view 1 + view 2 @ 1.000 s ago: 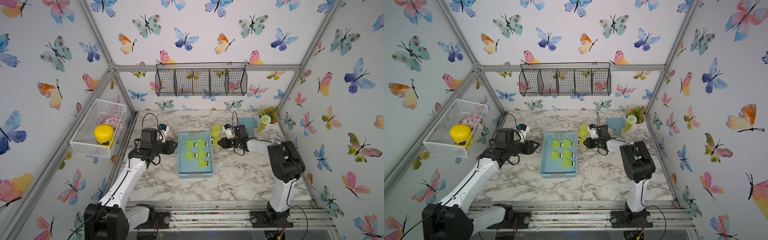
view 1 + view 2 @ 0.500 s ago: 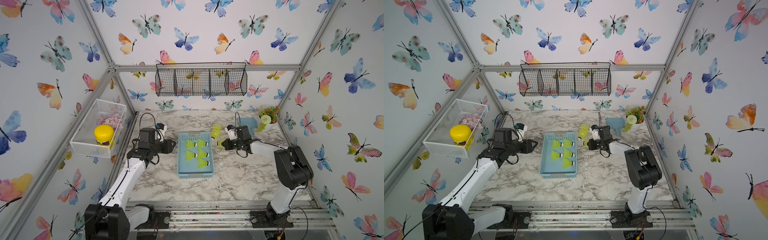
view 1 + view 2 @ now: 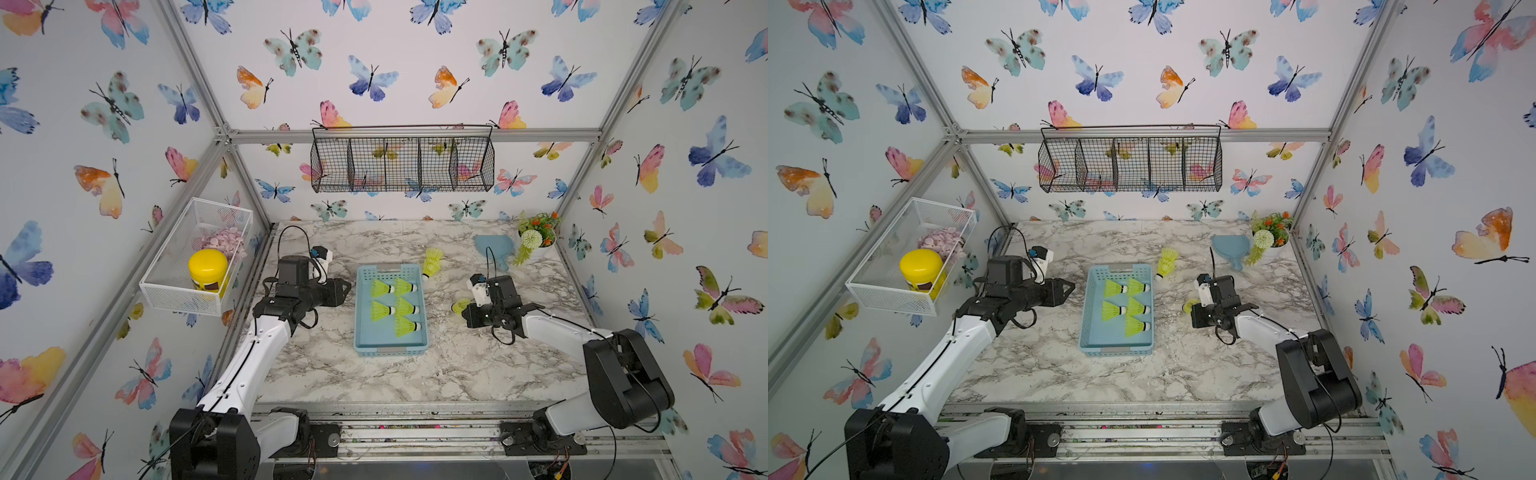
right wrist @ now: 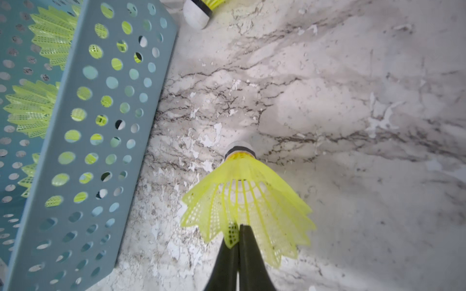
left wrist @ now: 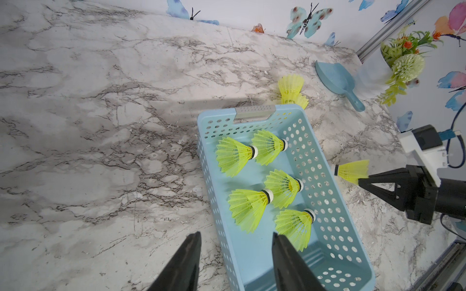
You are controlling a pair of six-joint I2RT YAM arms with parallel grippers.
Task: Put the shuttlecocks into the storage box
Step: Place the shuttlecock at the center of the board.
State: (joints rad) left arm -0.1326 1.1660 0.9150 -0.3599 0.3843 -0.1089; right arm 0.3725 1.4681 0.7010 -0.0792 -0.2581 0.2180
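The right gripper (image 4: pixel 238 228) is clenched on the skirt of one shuttlecock (image 4: pixel 248 186) over the bench (image 3: pixel 457 368), beside the blue box (image 3: pixel 390 352) where five shuttlecocks (image 3: pixel 405 308) lie, while the left gripper (image 5: pixel 235 234) stands parted.

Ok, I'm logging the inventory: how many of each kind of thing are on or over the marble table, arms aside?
Shuttlecocks: 8 (5 in the storage box, 1 in the shut right jaws, 2 nested by the box's far corner)
Storage box: 1
Blue scoop: 1
Potted plant: 1
Total: 11
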